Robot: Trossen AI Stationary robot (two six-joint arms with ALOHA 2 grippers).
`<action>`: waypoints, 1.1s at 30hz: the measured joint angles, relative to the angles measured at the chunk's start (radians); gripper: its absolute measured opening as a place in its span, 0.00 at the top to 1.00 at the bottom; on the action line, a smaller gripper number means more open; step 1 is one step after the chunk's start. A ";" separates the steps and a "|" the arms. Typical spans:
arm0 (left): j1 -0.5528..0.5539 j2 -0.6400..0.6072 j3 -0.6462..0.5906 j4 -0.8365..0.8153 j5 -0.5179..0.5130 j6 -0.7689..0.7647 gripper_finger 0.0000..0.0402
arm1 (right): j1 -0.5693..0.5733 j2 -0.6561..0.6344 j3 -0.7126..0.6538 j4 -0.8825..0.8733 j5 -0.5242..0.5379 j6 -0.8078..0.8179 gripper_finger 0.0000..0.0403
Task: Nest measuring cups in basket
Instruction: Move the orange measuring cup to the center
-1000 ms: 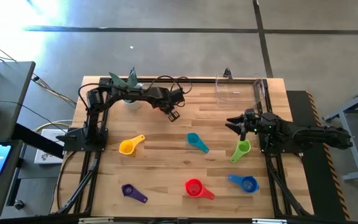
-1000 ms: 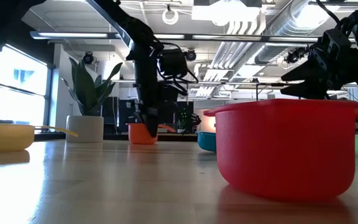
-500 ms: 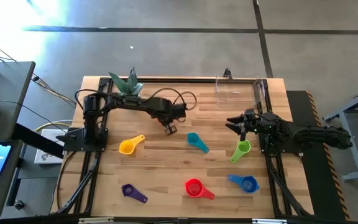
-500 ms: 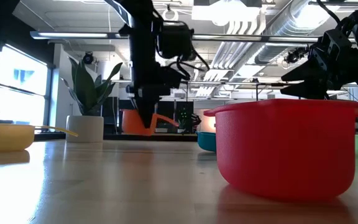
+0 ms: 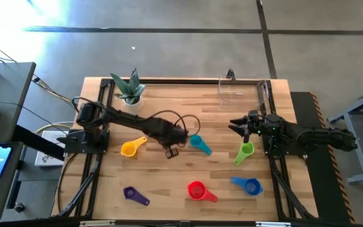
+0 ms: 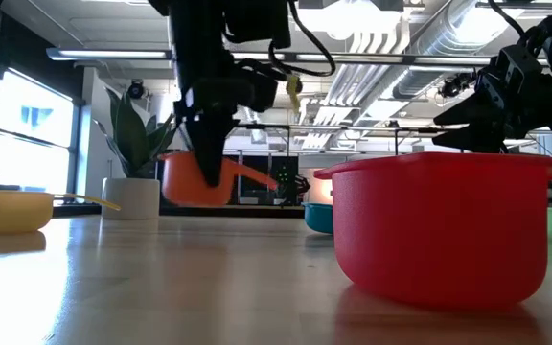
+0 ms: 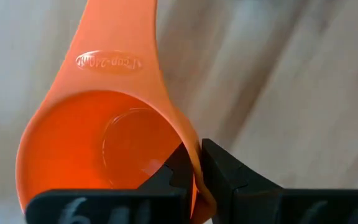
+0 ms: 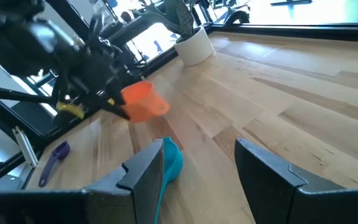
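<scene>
The left pincer (image 5: 172, 151) is over the middle of the counter (image 5: 169, 183) in the high view, between the yellow cup (image 5: 131, 147) and the teal cup (image 5: 199, 144). It is pinching the rim of the orange cup (image 7: 98, 143): in the left wrist view the two dark fingers (image 7: 222, 171) press on the thin orange wall from both sides. In the low view the orange cup (image 6: 199, 178) hangs above the counter surface, left of the centre of the frame, with its handle pointing to the right.

The right pincer (image 5: 239, 127) waits at the right side of the high view, just above the green cup (image 5: 244, 151). Its fingers (image 8: 263, 171) are spread, with nothing between them.

The other cups lie separately on the counter. The purple cup (image 5: 135, 195) is in the lower left, the red cup (image 5: 198, 190) in the lower centre and the blue cup (image 5: 249, 185) in the lower right of the high view. The clear basket (image 5: 241, 92) stands at the upper right edge of the counter, well apart from the orange cup. There is nothing inside it. A plant in a white pot (image 5: 131, 91) stands at the upper left of the counter.
</scene>
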 joint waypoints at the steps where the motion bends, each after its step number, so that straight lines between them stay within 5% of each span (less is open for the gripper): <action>1: -0.015 0.001 -0.006 -0.007 0.008 -0.018 0.96 | 0.000 0.000 0.000 0.000 0.000 0.000 0.53; 9: -0.086 0.001 -0.015 0.005 0.010 -0.047 0.96 | 0.000 0.000 0.000 0.001 0.000 0.013 0.53; 25: -0.110 0.001 -0.015 0.145 0.091 0.363 0.96 | 0.000 0.000 0.000 0.002 0.000 0.294 0.53; 33: -0.128 0.001 -0.015 0.139 0.181 0.404 0.96 | 0.000 0.000 0.000 0.004 -0.001 0.397 0.53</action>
